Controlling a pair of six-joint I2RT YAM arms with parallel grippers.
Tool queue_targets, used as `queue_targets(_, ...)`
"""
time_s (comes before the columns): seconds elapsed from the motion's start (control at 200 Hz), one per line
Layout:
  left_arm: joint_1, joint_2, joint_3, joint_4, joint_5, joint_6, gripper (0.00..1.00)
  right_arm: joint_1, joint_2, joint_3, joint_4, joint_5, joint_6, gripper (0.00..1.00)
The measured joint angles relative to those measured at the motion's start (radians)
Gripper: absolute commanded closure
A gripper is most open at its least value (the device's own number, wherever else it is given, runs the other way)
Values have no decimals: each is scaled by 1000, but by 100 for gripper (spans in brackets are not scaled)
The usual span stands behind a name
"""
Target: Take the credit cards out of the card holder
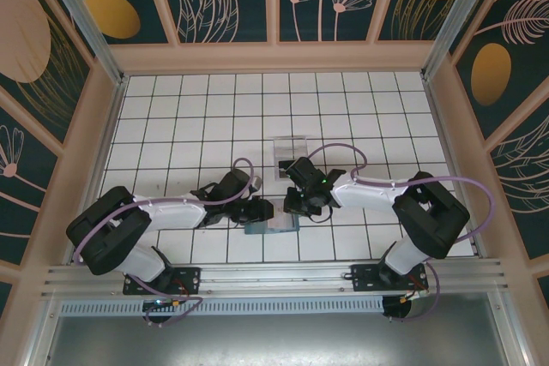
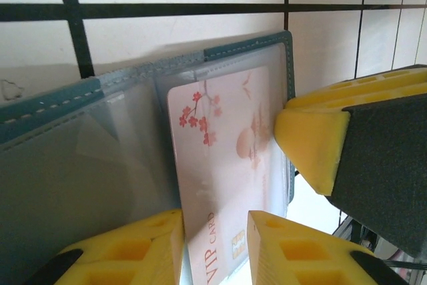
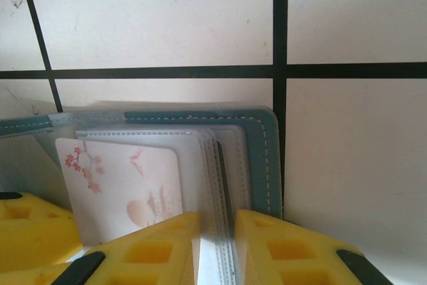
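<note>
The teal card holder lies open on the tiles near the front edge, its clear sleeves fanned out. A pale pink credit card printed with blossoms and "VIP CARD" sticks partly out of a sleeve and also shows in the right wrist view. My left gripper has this card lying aslant between its yellow fingers; whether they pinch it I cannot tell. My right gripper is closing on a bundle of sleeves at the card holder's right side. In the top view the two grippers meet over it.
A clear plastic tray stands about one tile behind the grippers. Raised wooden walls ring the tiled floor. A metal rail runs along the near edge by the arm bases.
</note>
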Motion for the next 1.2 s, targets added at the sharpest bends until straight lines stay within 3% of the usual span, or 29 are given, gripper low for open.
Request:
queue_targets(0.3, 8, 20, -31, 55, 4, -13, 78, 0, 1, 0, 0, 0, -3, 81)
queue_targets(1.201, 15, -3, -52, 80, 24, -32, 88, 2, 0, 0, 7, -1, -2, 90)
